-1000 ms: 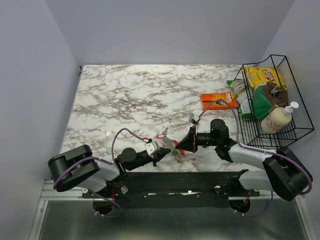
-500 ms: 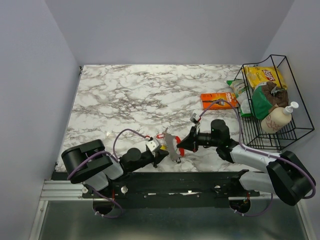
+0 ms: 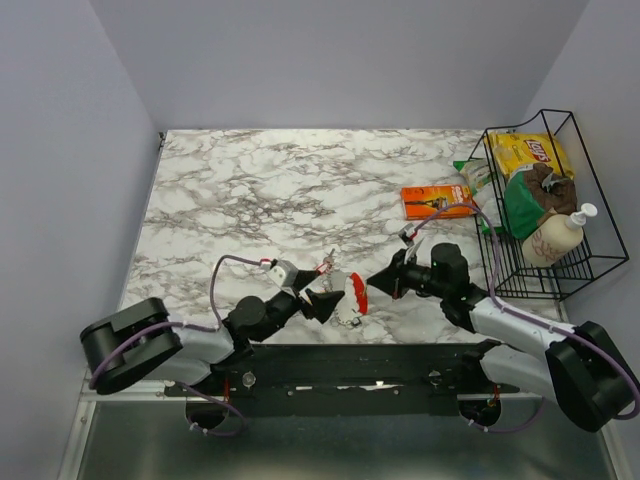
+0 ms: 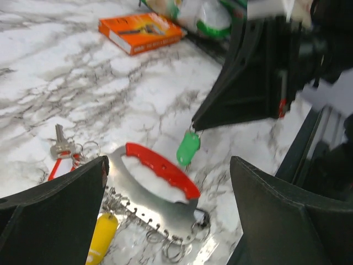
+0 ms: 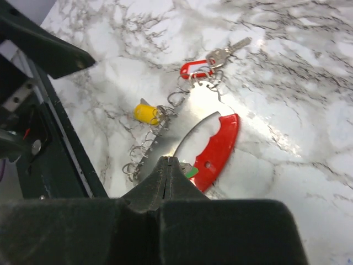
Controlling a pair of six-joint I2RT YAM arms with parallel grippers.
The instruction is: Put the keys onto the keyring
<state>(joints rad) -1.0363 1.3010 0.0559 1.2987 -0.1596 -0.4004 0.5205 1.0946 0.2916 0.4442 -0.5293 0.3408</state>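
A flat silver holder with a red handle [image 3: 357,294] [image 4: 162,168] [image 5: 218,146] lies on the marble. Several small wire keyrings [image 4: 175,248] [image 5: 134,159] line its edge. A yellow key [image 4: 102,237] [image 5: 146,113] hangs on one ring. A red-tagged key [image 4: 59,157] [image 5: 198,68] [image 3: 322,268] sits at the holder's far end. My left gripper [image 3: 320,301] [image 4: 168,165] is open, its fingers either side of the holder, touching nothing. My right gripper [image 3: 372,284] [image 5: 167,160] is shut on the thin loop of a green key [image 4: 188,149] [image 5: 191,172], which dangles just above the red handle.
An orange packet [image 3: 438,200] [image 4: 140,33] lies behind the right gripper. A black wire basket [image 3: 530,120] with bags and a soap bottle [image 3: 556,235] stands at the right edge. The arms' black rail [image 3: 350,365] runs just below the holder.
My left gripper has opened and let go of the holder, which now lies flat on the table. The right gripper has drawn back slightly to the right, still shut on the green key.
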